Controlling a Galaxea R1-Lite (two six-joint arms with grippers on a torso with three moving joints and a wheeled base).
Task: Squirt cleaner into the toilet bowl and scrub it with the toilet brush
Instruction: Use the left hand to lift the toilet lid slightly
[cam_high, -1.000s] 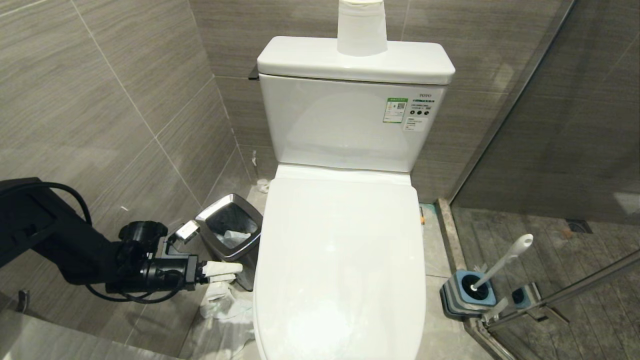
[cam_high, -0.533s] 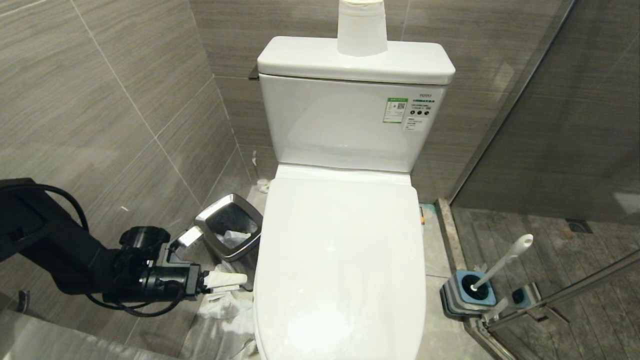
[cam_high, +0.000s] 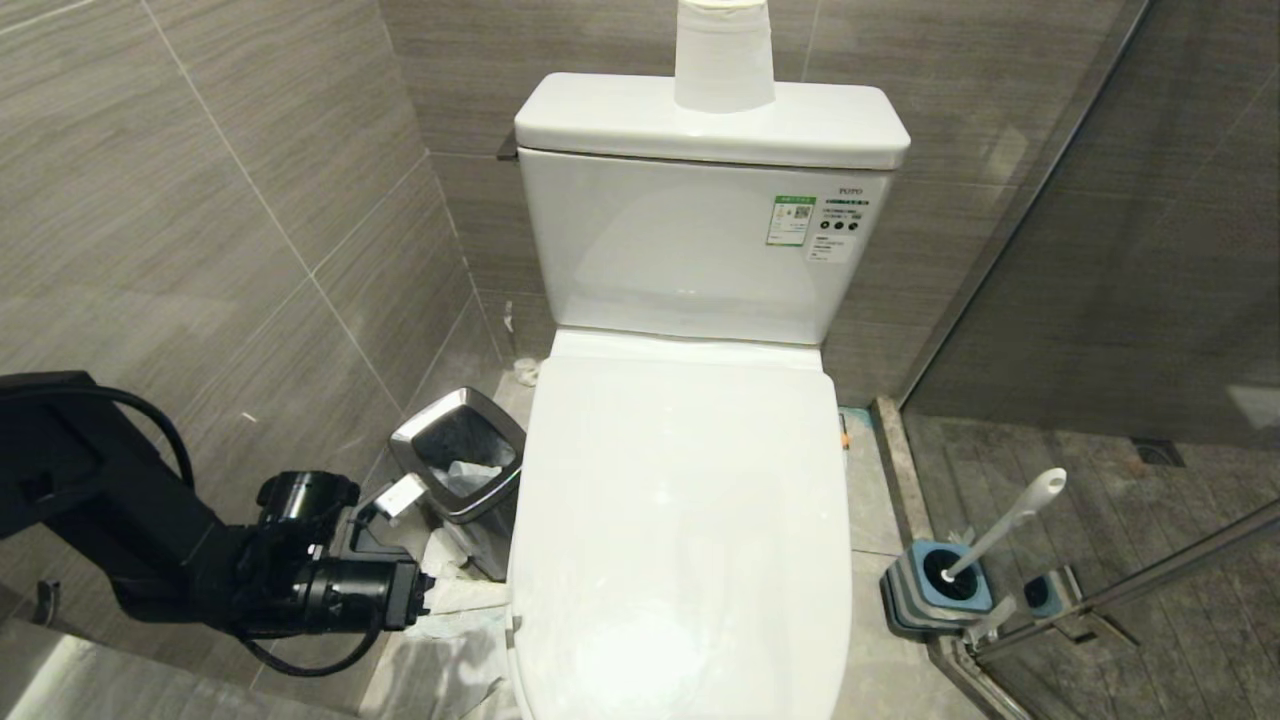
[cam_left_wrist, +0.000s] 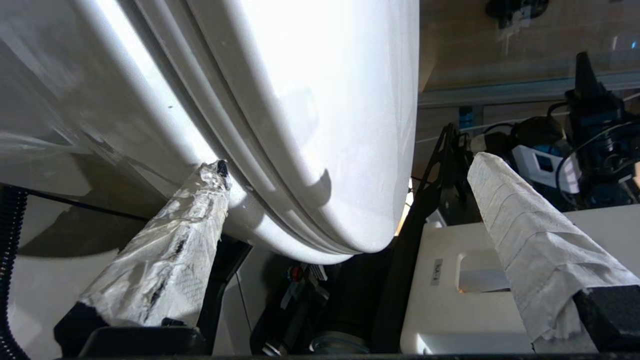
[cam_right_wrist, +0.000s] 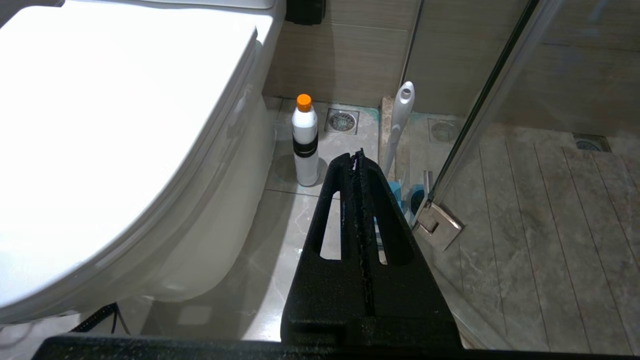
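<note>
The toilet bowl (cam_right_wrist: 200, 240) is covered by its closed white lid (cam_high: 690, 520), so its inside is hidden. My left gripper (cam_high: 470, 598) is low at the toilet's front left and open. Its paper-wrapped fingers straddle the lid edge (cam_left_wrist: 350, 165): one fingertip (cam_left_wrist: 216, 172) sits under the bowl rim, the other finger (cam_left_wrist: 505, 200) stands clear of the lid. The toilet brush (cam_high: 1003, 522) stands tilted in its blue-and-grey holder (cam_high: 935, 592) to the toilet's right. My right gripper (cam_right_wrist: 356, 155) is parked, shut and empty. The cleaner, a white orange-capped bottle (cam_right_wrist: 305, 142), stands beside the toilet.
A square steel bin (cam_high: 460, 462) stands between the left wall and the toilet, with crumpled tissue (cam_high: 450, 640) on the floor in front of it. A paper roll (cam_high: 722, 55) sits on the tank. A glass shower door (cam_high: 1120, 590) with its hinge (cam_right_wrist: 440, 225) closes off the right.
My left arm has sunk and moved closer to the toilet's front left edge. Its fingers have spread wider and now straddle the lid edge. The right arm has not moved.
</note>
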